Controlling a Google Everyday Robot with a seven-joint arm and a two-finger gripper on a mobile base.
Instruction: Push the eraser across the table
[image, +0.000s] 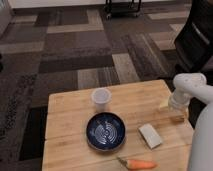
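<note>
On the light wooden table (70, 107), my white arm reaches in from the right. The gripper (176, 111) hangs at the arm's end, low over the table's right edge. The eraser (178, 119) shows only as a small dark sliver right under the gripper, and the rest is hidden by the arm. I cannot make out whether the gripper touches it. A pale yellow piece (164, 104) on the left is the gripper's own finger.
A dark blue bowl (106, 131) sits mid-table with a clear plastic cup (101, 99) behind it. A pale white-grey block (150, 135) lies right of the bowl. A carrot (139, 163) rests at the front edge. A black chair (197, 35) stands beyond the right side.
</note>
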